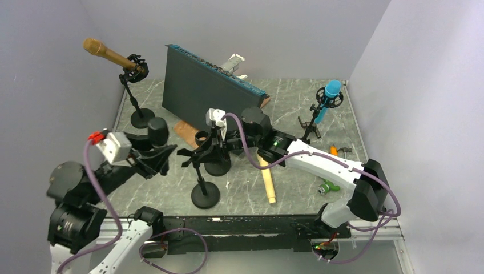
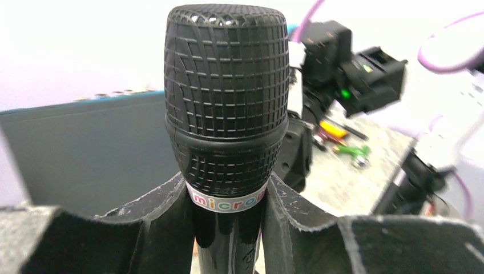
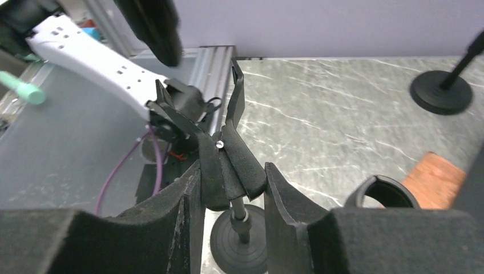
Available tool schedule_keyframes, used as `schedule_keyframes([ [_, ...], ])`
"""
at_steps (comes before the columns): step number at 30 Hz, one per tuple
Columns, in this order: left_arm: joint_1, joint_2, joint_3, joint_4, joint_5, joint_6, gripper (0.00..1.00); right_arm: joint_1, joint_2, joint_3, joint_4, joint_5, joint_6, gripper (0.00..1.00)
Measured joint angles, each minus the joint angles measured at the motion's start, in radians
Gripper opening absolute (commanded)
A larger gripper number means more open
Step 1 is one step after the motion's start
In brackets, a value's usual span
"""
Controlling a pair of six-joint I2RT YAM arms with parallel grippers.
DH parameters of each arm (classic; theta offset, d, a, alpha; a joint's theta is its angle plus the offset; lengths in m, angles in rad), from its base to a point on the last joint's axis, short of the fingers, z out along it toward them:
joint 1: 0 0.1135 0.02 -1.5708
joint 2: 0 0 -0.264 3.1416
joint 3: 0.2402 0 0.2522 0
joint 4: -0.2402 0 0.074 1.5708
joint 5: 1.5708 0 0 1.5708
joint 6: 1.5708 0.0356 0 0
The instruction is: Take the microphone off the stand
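Microphone (image 2: 225,97) sits clamped in the left gripper (image 2: 225,191), its fingers (image 2: 154,222) pressed on the black barrel just under the lettered band. Its long axis runs upright across the fingers, mesh head pointing up. Ahead-right of the head the right arm (image 2: 354,74) crowds close; ahead-left stands a dark panel (image 2: 85,148)

Right wrist view: the right gripper (image 3: 233,171) pinches the stand's clip (image 3: 225,142), its empty prongs pointing away from the palm, bare table (image 3: 342,114) beyond

From above, both grippers flank the stand (image 1: 204,191), near the table's front edge
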Motion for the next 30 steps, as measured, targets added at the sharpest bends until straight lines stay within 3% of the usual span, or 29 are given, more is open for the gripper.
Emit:
schedule_keyframes([
  [8,0.000,-0.084,0.064,-0.063,-0.417,0.005,0.00,0.008,-0.001,-0.034,0.103,0.229,0.063,0.00],
  [12,0.000,-0.107,0.061,-0.089,-0.521,0.006,0.00,0.029,0.019,-0.027,0.145,0.339,0.080,0.00],
  [23,0.000,-0.121,0.019,-0.113,-0.588,0.005,0.00,0.119,0.188,0.127,0.163,0.626,-0.005,0.00],
  [30,0.000,-0.121,0.017,-0.111,-0.588,0.002,0.00,0.124,0.252,0.204,0.143,0.711,-0.035,0.00],
])
